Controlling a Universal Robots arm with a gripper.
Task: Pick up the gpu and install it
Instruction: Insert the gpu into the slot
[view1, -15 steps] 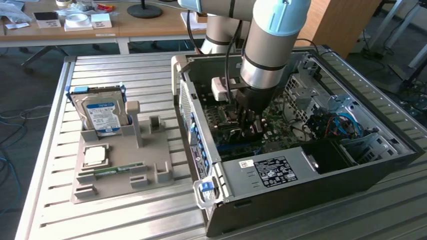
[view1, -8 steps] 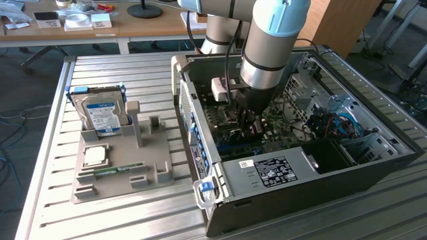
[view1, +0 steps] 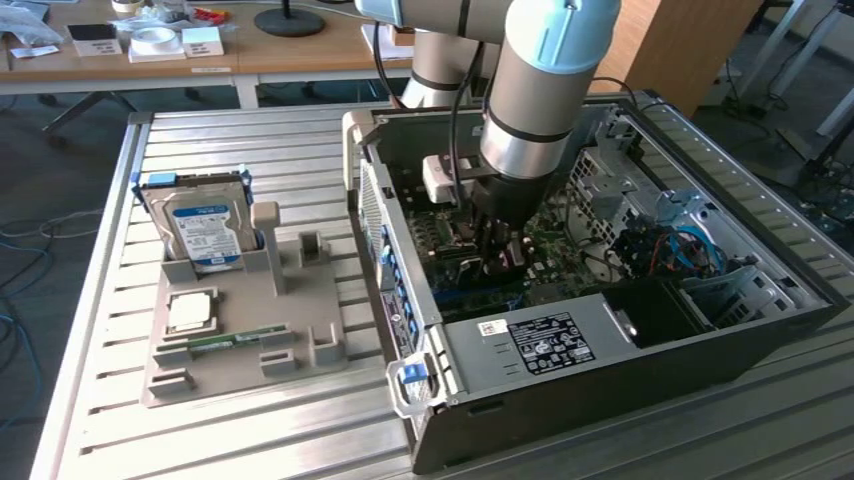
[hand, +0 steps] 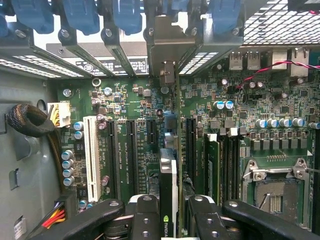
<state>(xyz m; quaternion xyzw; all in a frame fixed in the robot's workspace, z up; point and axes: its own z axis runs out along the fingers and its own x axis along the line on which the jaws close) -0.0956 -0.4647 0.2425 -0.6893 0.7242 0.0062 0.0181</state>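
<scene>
Evidently the gripper (hand: 169, 217) pinches the gpu (hand: 169, 185) edge-on, hanging inside the case (view1: 561, 385) just above the motherboard (hand: 140, 150), so its lower edge can meet a slot (hand: 190, 150).

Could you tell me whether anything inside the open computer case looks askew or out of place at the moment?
Nothing stands out. The gripper holds the gpu edge-on and upright over the motherboard, roughly in line with its slots; the hard drive stands in its holder outside the case.
</scene>
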